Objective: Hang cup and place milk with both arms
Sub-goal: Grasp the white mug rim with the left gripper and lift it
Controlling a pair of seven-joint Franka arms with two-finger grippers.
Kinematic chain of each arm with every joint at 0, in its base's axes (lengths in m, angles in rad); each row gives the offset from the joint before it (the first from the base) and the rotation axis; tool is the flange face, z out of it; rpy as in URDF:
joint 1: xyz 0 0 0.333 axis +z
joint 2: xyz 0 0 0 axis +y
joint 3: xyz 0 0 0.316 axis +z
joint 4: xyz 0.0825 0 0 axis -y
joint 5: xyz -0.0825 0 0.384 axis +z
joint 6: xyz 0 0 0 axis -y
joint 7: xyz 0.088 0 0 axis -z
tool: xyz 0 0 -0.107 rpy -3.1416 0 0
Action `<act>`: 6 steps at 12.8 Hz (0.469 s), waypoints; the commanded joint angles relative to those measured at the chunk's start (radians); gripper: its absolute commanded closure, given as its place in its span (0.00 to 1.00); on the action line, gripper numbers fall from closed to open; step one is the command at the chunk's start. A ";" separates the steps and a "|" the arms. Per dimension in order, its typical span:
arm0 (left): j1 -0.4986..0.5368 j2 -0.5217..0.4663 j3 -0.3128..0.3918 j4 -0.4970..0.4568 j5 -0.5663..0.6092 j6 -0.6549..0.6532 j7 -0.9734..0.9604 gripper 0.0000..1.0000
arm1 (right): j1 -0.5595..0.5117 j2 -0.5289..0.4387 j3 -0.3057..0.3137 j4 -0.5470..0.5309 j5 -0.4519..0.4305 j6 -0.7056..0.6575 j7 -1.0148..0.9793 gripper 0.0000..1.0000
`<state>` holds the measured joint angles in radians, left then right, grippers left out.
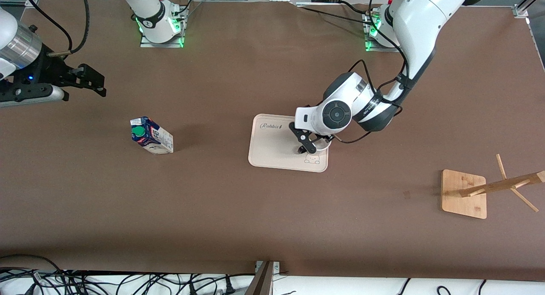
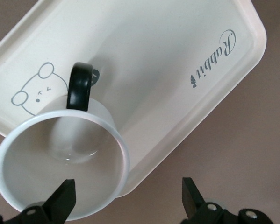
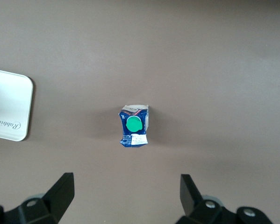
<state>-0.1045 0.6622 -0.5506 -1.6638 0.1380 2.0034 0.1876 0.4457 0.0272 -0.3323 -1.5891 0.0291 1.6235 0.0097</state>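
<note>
The white cup (image 2: 60, 163) stands upright on the beige tray (image 2: 168, 70), its black handle (image 2: 79, 86) pointing over the bear drawing. My left gripper (image 2: 128, 196) is open low over it, one finger over the cup's inside and the other outside its rim, over the table. In the front view my left gripper (image 1: 311, 144) hides most of the cup (image 1: 326, 145). The milk (image 1: 151, 135) stands on the table toward the right arm's end, green cap up. My right gripper (image 1: 96, 82) is open in the air, apart from the milk (image 3: 134, 126), which shows below it.
The tray (image 1: 272, 146) lies mid-table, and its corner shows in the right wrist view (image 3: 9, 105). A wooden cup rack (image 1: 464, 193) with angled pegs stands toward the left arm's end, nearer the front camera. Cables run along the table's front edge.
</note>
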 commanded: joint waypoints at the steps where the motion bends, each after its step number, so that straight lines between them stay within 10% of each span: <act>1: 0.008 -0.029 -0.008 -0.045 0.023 0.017 0.006 0.00 | 0.002 0.066 0.002 0.038 -0.008 -0.013 0.109 0.00; 6: 0.006 0.002 -0.008 -0.047 0.025 0.081 0.010 0.00 | 0.010 0.072 0.007 0.038 -0.023 0.009 0.130 0.00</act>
<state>-0.1048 0.6655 -0.5506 -1.6937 0.1388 2.0552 0.1876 0.4538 0.0990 -0.3264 -1.5718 0.0234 1.6403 0.1253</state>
